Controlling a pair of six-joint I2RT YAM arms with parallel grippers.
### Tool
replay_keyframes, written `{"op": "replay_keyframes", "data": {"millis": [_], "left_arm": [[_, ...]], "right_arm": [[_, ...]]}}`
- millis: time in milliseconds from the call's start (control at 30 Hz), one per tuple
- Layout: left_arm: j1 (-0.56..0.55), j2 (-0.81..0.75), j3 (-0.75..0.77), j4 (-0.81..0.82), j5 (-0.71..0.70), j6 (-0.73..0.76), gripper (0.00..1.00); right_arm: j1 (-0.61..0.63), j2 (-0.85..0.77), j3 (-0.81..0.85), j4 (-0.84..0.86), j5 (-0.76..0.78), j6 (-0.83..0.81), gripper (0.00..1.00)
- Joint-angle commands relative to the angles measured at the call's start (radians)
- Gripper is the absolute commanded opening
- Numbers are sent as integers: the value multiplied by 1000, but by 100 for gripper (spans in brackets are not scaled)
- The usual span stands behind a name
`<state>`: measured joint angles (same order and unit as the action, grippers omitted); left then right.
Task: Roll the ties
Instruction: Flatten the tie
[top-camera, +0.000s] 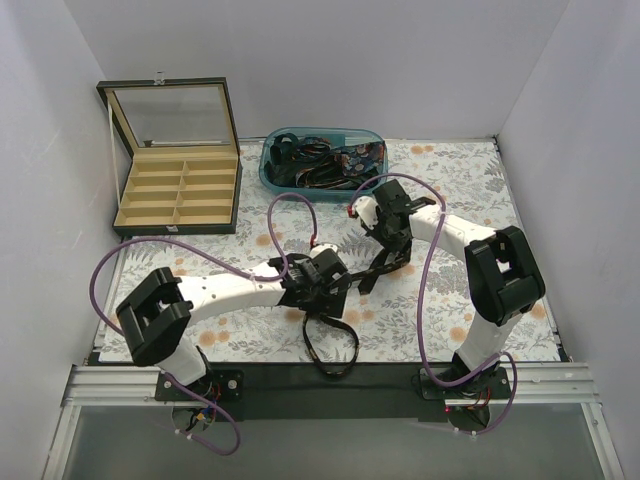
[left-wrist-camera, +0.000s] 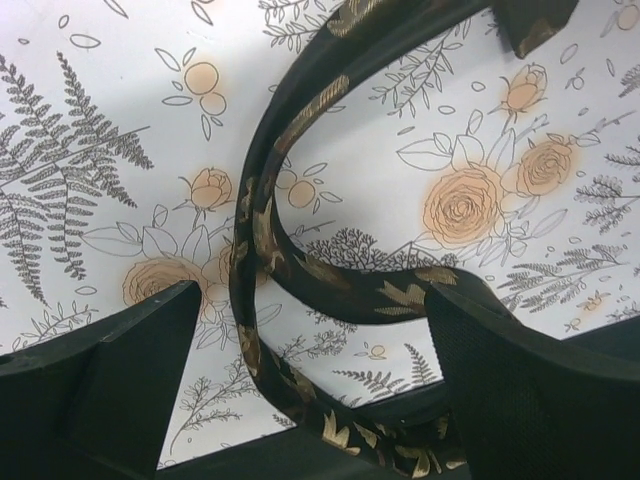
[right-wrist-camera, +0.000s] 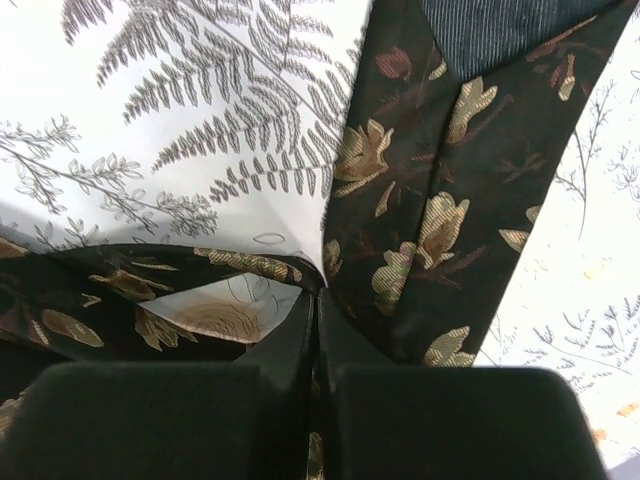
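Pinches the tie in the right gripper, fingers pressed flat together on a fold of dark, gold-leafed fabric. Shows the wide part running up and away from those tips, with a narrower stretch trailing off to their left. Rests on the flowered tablecloth just ahead of the tips. Holds the left gripper spread wide, low over the cloth. Straddles the narrow part of the same tie there, curling in a loop between the two fingers; cannot tell whether it touches the right-hand one. Sits to the left of the right gripper and nearer the front, with a clear gap between their tips from overhead. Has a blue tub of ties just beyond the right gripper, and an open compartment box well beyond the left gripper.
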<state>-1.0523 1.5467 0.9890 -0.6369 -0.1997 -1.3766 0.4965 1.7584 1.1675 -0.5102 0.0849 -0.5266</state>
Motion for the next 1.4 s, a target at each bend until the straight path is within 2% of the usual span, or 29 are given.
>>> {"op": "replay_keyframes", "data": {"millis": [0,167,200,267,300,400,433,500,533,567,633,700,733,800,900,967,1067,1167,1367], "left_arm": [[9,41,54,16,-26,16,88],[11,105,77,14,-53,27,79],[12,128,79,13,-67,30,72],[15,148,91,-3,-90,42,64],[18,164,96,-10,-127,45,53],[20,177,115,-41,-216,80,34],[29,178,119,-49,-246,96,23],[46,173,135,-78,-314,166,13],[75,164,145,-87,-396,195,6],[93,156,152,-96,-435,271,4],[148,127,180,-86,-547,361,2],[184,107,194,-37,-598,500,1],[187,95,195,-11,-615,542,1],[187,64,186,58,-632,635,0],[186,35,162,72,-612,660,0],[179,-2,110,72,-584,653,0],[164,-37,45,54,-555,602,0],[135,-71,-7,-23,-527,481,0],[69,-102,-44,-121,-431,283,3]], "right_arm": [[-4,-25,-2,39,-52,48,1],[-4,-37,-9,71,-74,95,1],[-6,-42,-9,76,-77,102,1],[-13,-51,-9,87,-79,129,1],[-25,-56,-5,91,-129,141,1],[-50,-79,-2,119,-189,203,1],[-74,-88,-2,128,-200,226,1],[-107,-117,-3,168,-246,310,1],[-146,-131,-9,185,-261,350,1],[-166,-158,-17,206,-289,390,1],[-226,-198,-73,294,-307,530,1],[-281,-255,-124,399,-335,646,1],[-295,-269,-156,432,-343,739,1],[-320,-301,-250,529,-350,816,1],[-366,-336,-406,668,-373,982,1],[-375,-346,-509,725,-385,1055,3],[-380,-349,-568,772,-375,1071,8],[-389,-373,-620,776,-361,1071,11],[-400,-477,-709,768,-327,1054,32]]}}
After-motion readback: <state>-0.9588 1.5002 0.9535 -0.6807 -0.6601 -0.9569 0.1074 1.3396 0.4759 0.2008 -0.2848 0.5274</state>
